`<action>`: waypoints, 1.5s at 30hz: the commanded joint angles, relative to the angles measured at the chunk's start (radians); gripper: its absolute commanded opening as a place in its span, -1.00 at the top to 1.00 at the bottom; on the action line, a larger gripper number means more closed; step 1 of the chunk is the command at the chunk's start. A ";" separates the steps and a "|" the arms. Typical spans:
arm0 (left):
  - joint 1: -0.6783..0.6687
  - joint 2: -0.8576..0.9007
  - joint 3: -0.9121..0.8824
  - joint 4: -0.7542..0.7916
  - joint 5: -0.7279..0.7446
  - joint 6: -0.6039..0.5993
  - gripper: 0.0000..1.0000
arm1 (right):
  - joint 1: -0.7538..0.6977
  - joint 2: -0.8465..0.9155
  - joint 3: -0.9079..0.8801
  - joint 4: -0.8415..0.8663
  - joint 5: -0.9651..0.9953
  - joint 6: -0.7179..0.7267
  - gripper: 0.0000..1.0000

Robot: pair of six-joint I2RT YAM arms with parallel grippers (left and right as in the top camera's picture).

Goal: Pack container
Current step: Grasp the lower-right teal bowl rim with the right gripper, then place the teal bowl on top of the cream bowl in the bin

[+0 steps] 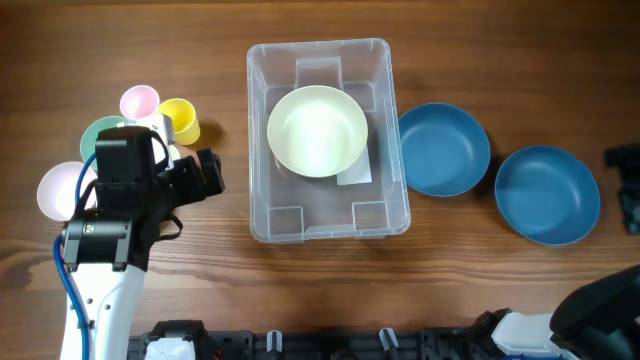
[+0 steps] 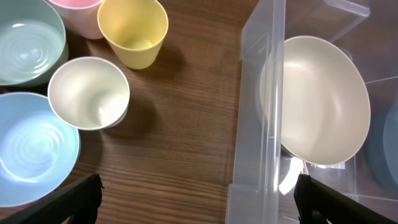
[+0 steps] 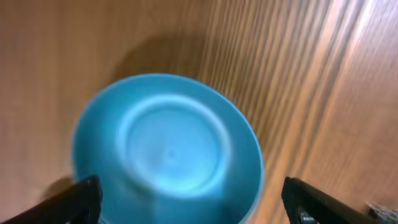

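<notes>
The clear container (image 1: 259,190) stands mid-table with a cream bowl (image 1: 318,130) inside it. In the left wrist view its near wall (image 2: 261,93) and the cream bowl (image 2: 317,99) fill the right side. My left gripper (image 1: 207,173) is open and empty over the bare wood between the cups and the container; its fingers (image 2: 199,202) are just left of the container's left wall. My right gripper (image 1: 628,185) is at the right edge, open and empty (image 3: 193,205), above a blue bowl (image 3: 168,149); that view is blurred.
Two blue bowls (image 1: 443,150) (image 1: 547,195) sit right of the container. On the left are a pink cup (image 1: 140,102), yellow cup (image 1: 180,120), green bowl (image 1: 105,133) and pale bowl (image 1: 58,190). A white cup (image 2: 89,93) and a light blue bowl (image 2: 31,149) show at the left wrist.
</notes>
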 commanded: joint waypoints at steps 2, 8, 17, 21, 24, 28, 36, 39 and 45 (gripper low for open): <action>-0.003 -0.001 0.017 0.001 0.019 -0.005 -0.99 | -0.011 0.005 -0.216 0.150 -0.049 -0.045 -0.89; -0.003 -0.001 0.017 0.000 0.019 -0.005 -1.00 | -0.011 0.007 -0.399 0.325 -0.048 -0.045 -0.90; -0.003 -0.001 0.017 -0.006 0.019 -0.005 -0.99 | -0.011 0.007 -0.468 0.403 -0.050 -0.047 0.21; -0.003 -0.001 0.017 -0.011 0.019 -0.005 -0.99 | -0.011 0.007 -0.468 0.409 -0.050 -0.045 0.50; -0.003 -0.001 0.017 -0.011 0.019 -0.005 -0.99 | -0.011 0.007 -0.468 0.415 -0.058 -0.045 0.75; -0.003 -0.001 0.017 -0.011 0.019 -0.005 -1.00 | -0.011 0.006 -0.468 0.437 -0.072 -0.044 0.91; -0.003 -0.001 0.017 -0.010 0.019 -0.005 -1.00 | -0.010 -0.057 -0.319 0.456 -0.166 -0.064 0.91; -0.003 -0.001 0.017 -0.010 0.019 -0.005 -0.99 | 0.003 -0.119 -0.178 0.409 -0.218 -0.080 0.92; -0.003 -0.001 0.017 -0.010 0.019 -0.005 -0.99 | 0.200 -0.210 0.116 0.314 -0.273 -0.219 0.91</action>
